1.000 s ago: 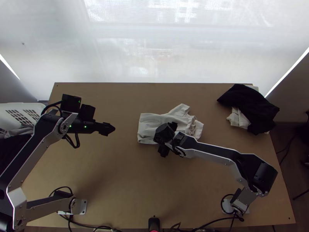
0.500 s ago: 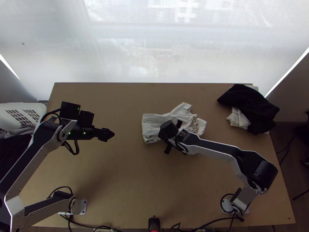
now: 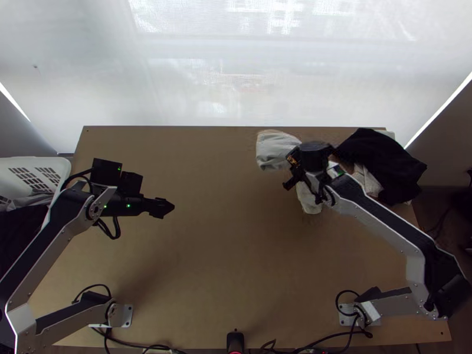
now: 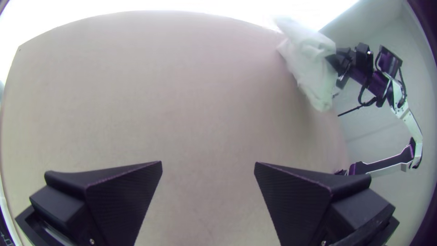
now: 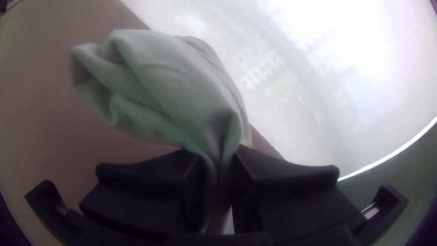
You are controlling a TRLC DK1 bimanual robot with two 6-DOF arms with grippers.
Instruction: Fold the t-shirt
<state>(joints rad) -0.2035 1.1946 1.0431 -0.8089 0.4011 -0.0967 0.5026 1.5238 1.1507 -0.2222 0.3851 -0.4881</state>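
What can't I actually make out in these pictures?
- Top view: the pale cloth t-shirt's middle, hidden by the silver-and-black right arm.
- Right wrist view: the pinched fabric's full shape, hidden by the flat black fingers.
- Left wrist view: the t-shirt's finer folds, blurred.
- Top view: the white plastic basket's far side, cut off by the left edge.

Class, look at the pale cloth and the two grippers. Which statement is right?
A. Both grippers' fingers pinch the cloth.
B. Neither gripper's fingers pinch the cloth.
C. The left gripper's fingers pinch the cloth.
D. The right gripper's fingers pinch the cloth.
D: the pale cloth runs bunched between the right gripper's fingers, while the left gripper's stand wide apart with nothing between them.
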